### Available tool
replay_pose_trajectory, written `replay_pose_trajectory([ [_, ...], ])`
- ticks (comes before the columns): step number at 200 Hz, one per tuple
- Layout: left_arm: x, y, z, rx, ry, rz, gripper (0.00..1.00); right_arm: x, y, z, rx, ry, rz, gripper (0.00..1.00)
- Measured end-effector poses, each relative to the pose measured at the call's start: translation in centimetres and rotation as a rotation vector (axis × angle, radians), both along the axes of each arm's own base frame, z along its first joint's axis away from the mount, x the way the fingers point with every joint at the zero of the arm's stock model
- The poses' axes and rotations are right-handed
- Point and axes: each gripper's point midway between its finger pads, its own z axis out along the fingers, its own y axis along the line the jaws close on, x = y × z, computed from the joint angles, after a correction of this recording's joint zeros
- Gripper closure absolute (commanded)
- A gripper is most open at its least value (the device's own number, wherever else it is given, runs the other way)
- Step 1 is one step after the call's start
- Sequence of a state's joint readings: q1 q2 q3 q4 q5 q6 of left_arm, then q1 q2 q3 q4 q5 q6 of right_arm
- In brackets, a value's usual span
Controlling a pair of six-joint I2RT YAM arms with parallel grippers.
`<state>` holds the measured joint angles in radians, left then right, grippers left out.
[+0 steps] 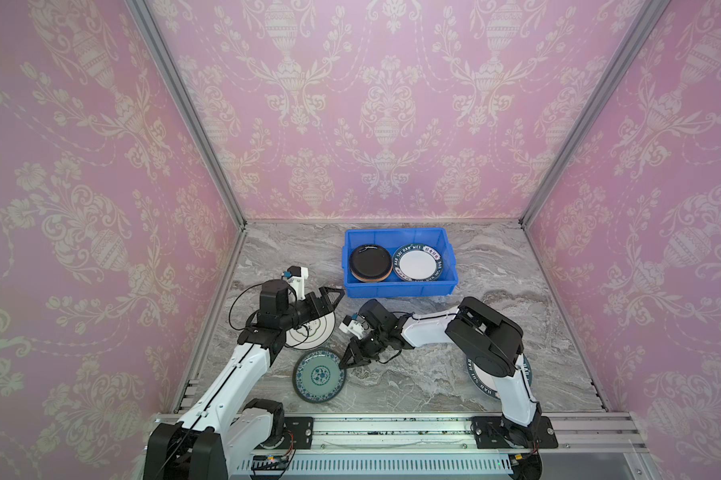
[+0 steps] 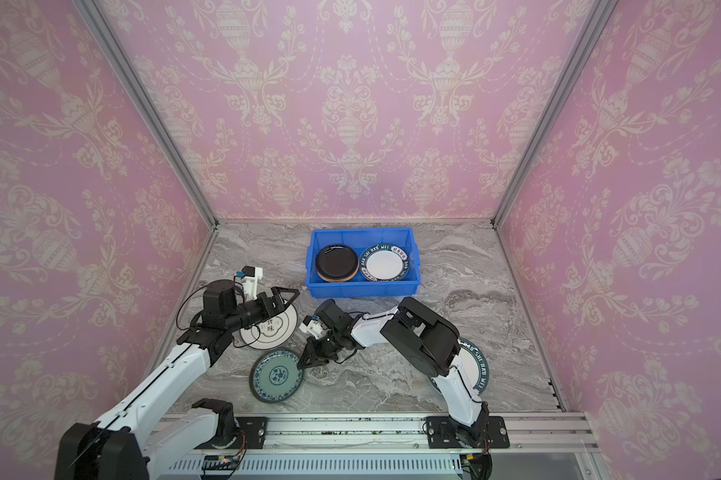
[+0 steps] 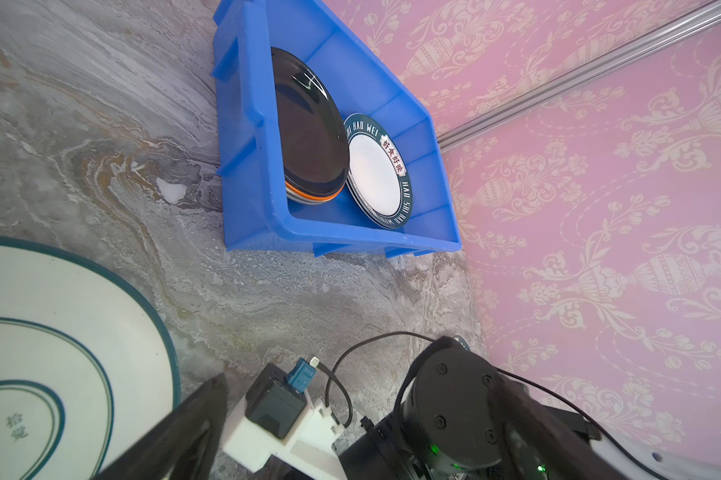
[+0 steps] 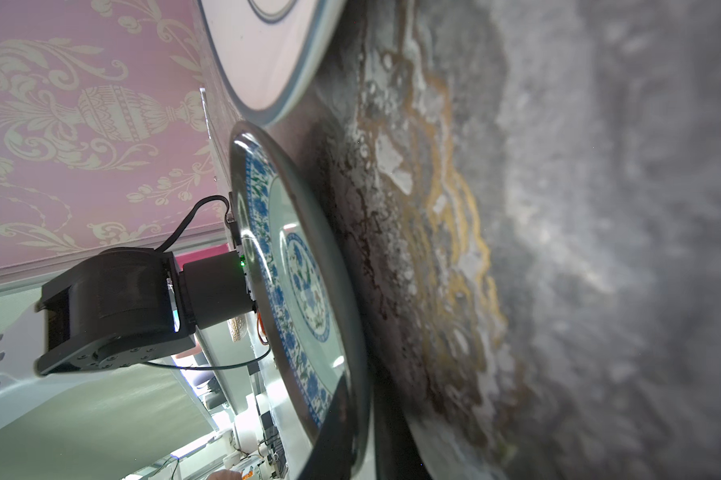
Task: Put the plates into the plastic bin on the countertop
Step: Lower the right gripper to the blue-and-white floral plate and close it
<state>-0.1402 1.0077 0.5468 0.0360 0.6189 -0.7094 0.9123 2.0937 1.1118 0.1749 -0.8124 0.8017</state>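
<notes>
The right end effector [image 1: 344, 365] has its jaws pinched nearly together on the near rim of the teal-patterned plate [image 1: 318, 381], which lies toward the table's [image 1: 517, 291] front edge, left of the middle. The right wrist view shows a dark finger [image 4: 334, 419] lying over the plate's [image 4: 305, 291] lip, though how deep the bite goes is hard to tell. The left end effector [image 1: 337, 300] hangs fully spread with nothing in it, above the white plate with Chinese characters [image 1: 309, 330].

The plastic bin [image 1: 398, 291] sits at the middle of the table's rear edge. It holds a stack topped by a black plate [image 1: 369, 262] and, beside it, a lettered-rim plate [image 1: 418, 264].

A rim pinch on a glazed plate is likely to slip, so the lift should probably go slowly and straight up. The plate should stay close to level, so its weight does not lever out of the jaws.

Carry it high enough to pass the bin's front lip, then lower it onto one of the stacks — not drop it. The path toward the bin passes just beside the left end effector, which could be clipped, so the plate should swing wide of it.
</notes>
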Motion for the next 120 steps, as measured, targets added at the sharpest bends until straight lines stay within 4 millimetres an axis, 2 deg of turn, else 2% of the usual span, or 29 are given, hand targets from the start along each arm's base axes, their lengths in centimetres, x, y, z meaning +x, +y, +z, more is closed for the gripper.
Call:
replay_pose_trajectory([
  [14,0.0,0.0,0.0,0.0,0.0,0.0,0.01,0.0,0.0,0.0,0.001,-0.008,0.006,1.0],
  [41,0.0,0.0,0.0,0.0,0.001,0.001,0.01,0.0,-0.4,0.1,-0.016,-0.023,0.003,1.0],
  [61,-0.1,0.1,-0.3,0.007,0.018,-0.001,0.01,-0.6,-1.5,0.1,-0.04,-0.023,0.002,1.0],
  [93,0.7,0.0,0.4,0.042,0.031,-0.013,0.02,-1.4,-5.2,1.1,-0.096,0.002,-0.036,1.0],
  [120,2.2,-0.2,1.8,0.079,0.009,-0.024,0.04,0.2,-8.8,4.5,-0.124,-0.024,-0.126,1.0],
])
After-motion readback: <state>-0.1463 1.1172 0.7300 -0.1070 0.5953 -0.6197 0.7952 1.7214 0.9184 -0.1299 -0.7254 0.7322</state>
